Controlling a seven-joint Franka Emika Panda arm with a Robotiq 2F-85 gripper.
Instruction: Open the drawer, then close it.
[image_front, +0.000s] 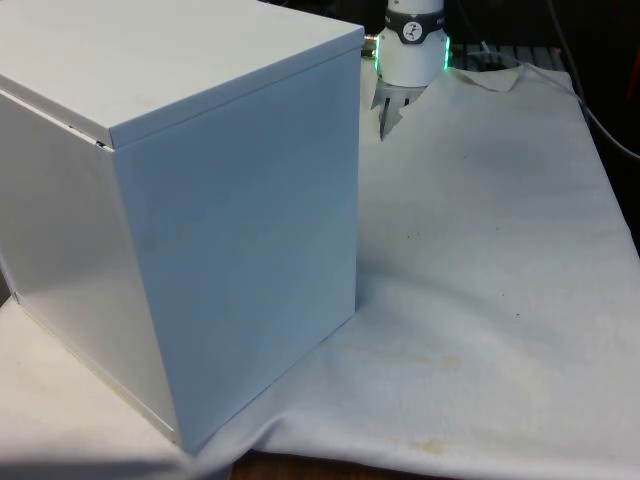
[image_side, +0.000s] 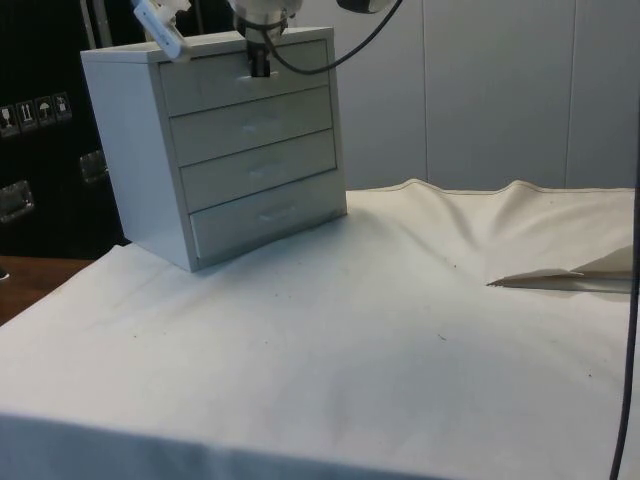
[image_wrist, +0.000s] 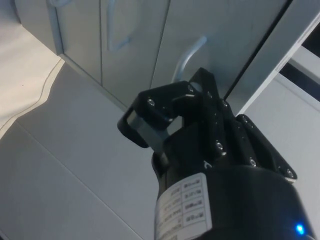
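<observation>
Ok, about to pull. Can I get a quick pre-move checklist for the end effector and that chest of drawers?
1. All four drawers of the chest of drawers shut and flush: no, the bottom one is slightly open.
2. End effector lined up with the top drawer: ok, it sits at that drawer's front, at handle height.
3. Grip on the handle: cannot tell. The handle runs behind the end effector in the wrist view.
4. Chest sitting flat on the cloth: ok.
5. Black cable clear of the top drawer's path: cannot tell. It passes close by the chest's upper corner.
</observation>
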